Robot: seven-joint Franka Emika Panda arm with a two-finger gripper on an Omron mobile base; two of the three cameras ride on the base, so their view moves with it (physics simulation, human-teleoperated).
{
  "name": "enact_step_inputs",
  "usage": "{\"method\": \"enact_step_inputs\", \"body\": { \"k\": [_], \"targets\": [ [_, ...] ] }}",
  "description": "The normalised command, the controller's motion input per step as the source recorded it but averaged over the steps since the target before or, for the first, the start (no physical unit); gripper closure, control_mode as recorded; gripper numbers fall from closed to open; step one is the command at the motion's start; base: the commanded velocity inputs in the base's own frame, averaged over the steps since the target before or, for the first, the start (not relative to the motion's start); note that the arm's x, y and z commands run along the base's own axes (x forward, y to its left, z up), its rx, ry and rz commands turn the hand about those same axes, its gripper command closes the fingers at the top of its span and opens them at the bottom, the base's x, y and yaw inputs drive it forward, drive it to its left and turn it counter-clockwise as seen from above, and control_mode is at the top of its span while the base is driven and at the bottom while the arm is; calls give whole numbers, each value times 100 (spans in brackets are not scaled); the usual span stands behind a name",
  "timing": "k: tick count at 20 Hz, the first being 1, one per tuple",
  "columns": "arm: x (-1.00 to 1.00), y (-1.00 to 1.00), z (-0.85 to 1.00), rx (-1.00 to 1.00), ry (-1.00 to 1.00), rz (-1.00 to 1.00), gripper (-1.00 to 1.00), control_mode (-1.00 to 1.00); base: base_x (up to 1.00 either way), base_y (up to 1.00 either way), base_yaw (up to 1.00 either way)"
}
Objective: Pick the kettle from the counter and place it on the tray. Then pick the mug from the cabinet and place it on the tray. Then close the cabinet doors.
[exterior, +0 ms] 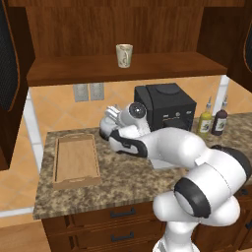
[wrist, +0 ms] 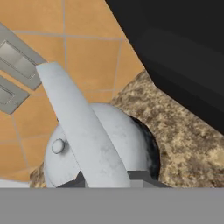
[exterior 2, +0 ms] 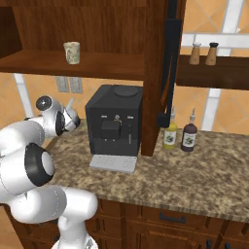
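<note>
Beside the coffee machine [exterior: 165,106], the gripper [wrist: 105,177] pinches the kettle [wrist: 105,144] handle; lift straight up before swinging toward the tray [exterior: 76,160].

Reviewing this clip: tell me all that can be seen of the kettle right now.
The kettle is a squat, round, dull silver-grey metal body with a small knob and a flat arched handle rising over it. It sits on the speckled counter beside the black coffee machine, near the tiled wall. The gripper is closed around its handle.
</note>
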Motion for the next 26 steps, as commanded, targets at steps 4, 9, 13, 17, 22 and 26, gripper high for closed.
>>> {"method": "enact_step_inputs", "body": {
  "k": [4, 9, 13, 17, 22, 26],
  "targets": [
    [-35, 49, 13, 0, 0, 0, 100, -100, 0, 0, 0],
    [-27, 60, 1, 0, 0, 0, 100, -100, 0, 0, 0],
    [-1, 75, 0, 2, 0, 0, 100, -100, 0, 0, 0],
    [0, 71, -9, 2, 0, 0, 100, -100, 0, 0, 0],
    [1, 45, -17, 2, 1, 0, 100, -100, 0, 0, 0],
    [11, 18, -42, 0, 0, 0, 100, -100, 0, 0, 0]
  ]
}}
